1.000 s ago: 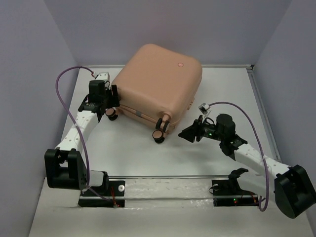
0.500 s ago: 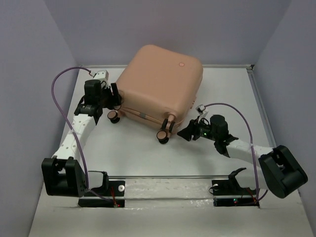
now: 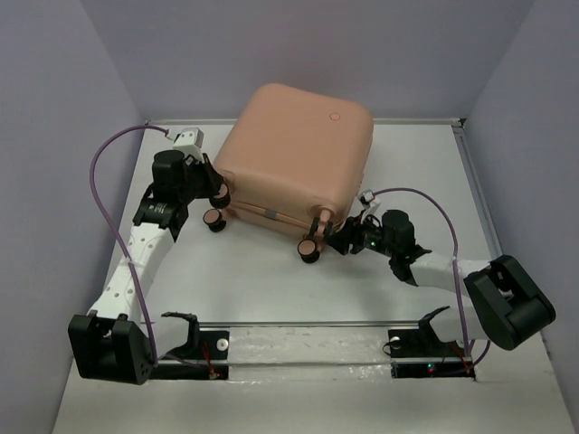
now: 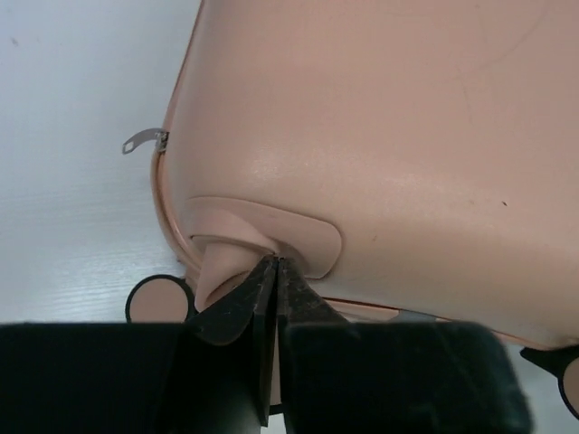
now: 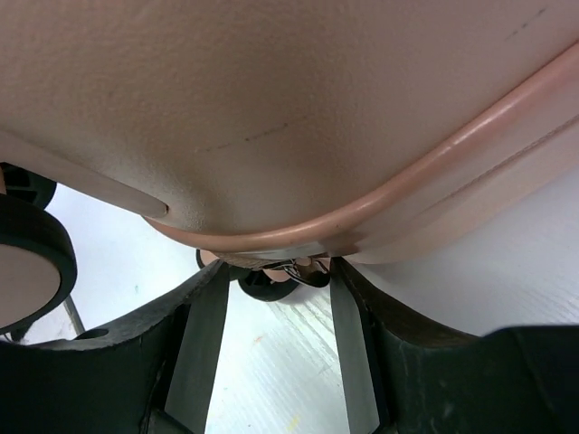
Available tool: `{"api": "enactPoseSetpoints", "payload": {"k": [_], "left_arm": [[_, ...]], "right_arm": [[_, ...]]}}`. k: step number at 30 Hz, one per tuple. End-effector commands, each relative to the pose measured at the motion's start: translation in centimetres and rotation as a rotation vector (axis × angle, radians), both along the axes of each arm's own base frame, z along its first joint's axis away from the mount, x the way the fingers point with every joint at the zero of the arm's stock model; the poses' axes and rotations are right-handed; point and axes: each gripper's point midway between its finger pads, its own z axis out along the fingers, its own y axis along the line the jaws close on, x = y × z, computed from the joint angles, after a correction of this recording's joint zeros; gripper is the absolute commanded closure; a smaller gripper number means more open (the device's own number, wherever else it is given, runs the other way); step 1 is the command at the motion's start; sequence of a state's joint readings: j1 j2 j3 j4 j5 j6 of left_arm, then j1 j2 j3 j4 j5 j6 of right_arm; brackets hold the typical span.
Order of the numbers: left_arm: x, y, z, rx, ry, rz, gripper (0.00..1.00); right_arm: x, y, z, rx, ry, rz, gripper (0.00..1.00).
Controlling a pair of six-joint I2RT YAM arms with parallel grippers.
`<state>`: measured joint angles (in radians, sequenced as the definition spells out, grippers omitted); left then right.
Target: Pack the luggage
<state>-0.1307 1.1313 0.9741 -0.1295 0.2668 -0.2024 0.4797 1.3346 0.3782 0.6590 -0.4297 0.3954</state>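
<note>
Jaws first: the left gripper (image 4: 274, 262) has its fingers pressed flat together, tips against a caster mount (image 4: 262, 237) on the luggage (image 3: 298, 154). The right gripper (image 5: 276, 271) stands parted under the shell's seam (a small metal pull (image 5: 294, 269) sits between its fingers). The closed pink case lies on the table (image 3: 253, 289), towards the back, between both arms.

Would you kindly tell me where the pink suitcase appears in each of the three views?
Top external: suitcase, upper centre.
Left wrist: suitcase fills the upper right.
Right wrist: suitcase fills the top.
Shared landmark: a caster wheel under its near edge; lower left; left edge.
</note>
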Motion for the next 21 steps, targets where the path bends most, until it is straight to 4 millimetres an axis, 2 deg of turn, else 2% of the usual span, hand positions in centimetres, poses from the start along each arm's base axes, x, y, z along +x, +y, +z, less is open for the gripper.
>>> {"api": "enactPoseSetpoints", "payload": {"k": [1,2,3,5,6,8,12,13,17,21], "left_arm": [[-0.4,2.0,-0.2,0.101,-0.003,0.123,0.71],[-0.9,2.0,0.0,0.118,-0.016,0.131,0.59],[-1.2,1.9,-0.1,0.120,-0.016,0.121,0.39],[-1.9,1.7,-0.7,0.124,-0.006,0.115,0.29],[-2.2,2.1,-0.9,0.131,0.001,0.130,0.21],[-2.5,2.5,-1.4,0.144,0.017,0.146,0.15],[-3.1,5.0,-2.3,0.216,0.040,0.272,0.08],[-3.4,5.1,-3.1,0.225,0.057,0.273,0.06],[-4.1,4.3,-5.1,0.218,0.116,0.221,0.01],[-4.2,2.9,-5.9,0.184,0.120,0.153,0.01]], "right_arm": [[2.4,-0.6,2.2,-0.005,-0.135,-0.091,0.46],[2.5,-1.0,2.5,-0.009,-0.152,-0.115,0.46],[2.6,-1.2,2.5,-0.012,-0.157,-0.125,0.47],[2.8,-1.2,2.8,-0.007,-0.171,-0.134,0.49],[2.8,-1.0,2.9,0.001,-0.171,-0.127,0.50],[2.9,-0.6,3.4,0.027,-0.179,-0.116,0.53],[3.2,-0.5,3.7,0.035,-0.192,-0.118,0.54],[3.2,-0.6,3.7,0.031,-0.191,-0.120,0.54],[3.1,-0.6,4.0,0.029,-0.199,-0.116,0.54],[3.1,-0.7,4.0,0.017,-0.206,-0.111,0.54]]}}
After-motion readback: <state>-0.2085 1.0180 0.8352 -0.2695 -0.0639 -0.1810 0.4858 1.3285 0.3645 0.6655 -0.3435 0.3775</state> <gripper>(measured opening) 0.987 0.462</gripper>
